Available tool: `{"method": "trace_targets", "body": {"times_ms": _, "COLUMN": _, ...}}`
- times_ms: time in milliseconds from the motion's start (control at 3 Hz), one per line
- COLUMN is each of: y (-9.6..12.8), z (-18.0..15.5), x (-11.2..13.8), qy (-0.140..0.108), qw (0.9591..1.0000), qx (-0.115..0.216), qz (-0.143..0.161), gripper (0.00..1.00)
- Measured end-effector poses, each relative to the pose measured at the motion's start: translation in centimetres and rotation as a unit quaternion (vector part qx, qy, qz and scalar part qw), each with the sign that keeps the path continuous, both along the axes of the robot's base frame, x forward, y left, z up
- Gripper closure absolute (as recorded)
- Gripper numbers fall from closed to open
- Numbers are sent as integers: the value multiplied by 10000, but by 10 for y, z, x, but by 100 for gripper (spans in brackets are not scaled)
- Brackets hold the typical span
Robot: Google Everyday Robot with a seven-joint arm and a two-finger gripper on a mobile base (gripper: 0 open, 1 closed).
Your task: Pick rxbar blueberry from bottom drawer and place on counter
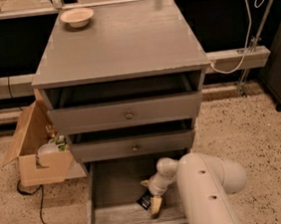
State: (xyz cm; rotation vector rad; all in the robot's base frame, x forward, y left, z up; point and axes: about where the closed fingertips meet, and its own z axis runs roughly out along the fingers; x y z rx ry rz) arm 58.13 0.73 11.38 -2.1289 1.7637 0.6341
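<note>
Rxbar blueberry point(145, 200) is lying flat on the worn floor of the bottom drawer point(113, 184), towards the front and right of middle. The gripper point(152, 199) is down right at it, but it's still wide open, not clamped on. My guess is it's light, a bit bendy, with a slick crinkly wrapper, so pinch it across the narrow width near the middle, not by a crimped end.

What's in the way is the middle drawer point(134, 145) and top drawer point(128, 113). Both are pulled out a bit above it, so lift out towards the front first.

The table point(123, 45), meaning the cabinet's grey counter top, only has a cream bowl point(77, 16) in the far left corner. A cardboard box point(37, 155) and a cable point(44, 219) sit on the floor to the left.
</note>
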Motion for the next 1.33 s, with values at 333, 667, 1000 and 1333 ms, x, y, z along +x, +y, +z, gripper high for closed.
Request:
{"method": "trace_targets", "body": {"times_ms": 333, "y": 2, "z": -11, "x": -4, "qy": 38, "qw": 10000, "qx": 45, "qz": 10, "gripper": 15}}
{"method": "trace_targets", "body": {"times_ms": 667, "y": 1, "z": -14, "x": -6, "qy": 43, "qw": 10000, "qx": 57, "qz": -9, "gripper": 38}}
{"method": "trace_targets", "body": {"times_ms": 1000, "y": -1, "z": -9, "x": -7, "qy": 31, "qw": 10000, "qx": 47, "qz": -16, "gripper": 61}}
{"method": "trace_targets", "body": {"times_ms": 1333, "y": -1, "z": -2, "x": -7, "qy": 31, "qw": 10000, "qx": 46, "qz": -16, "gripper": 85}}
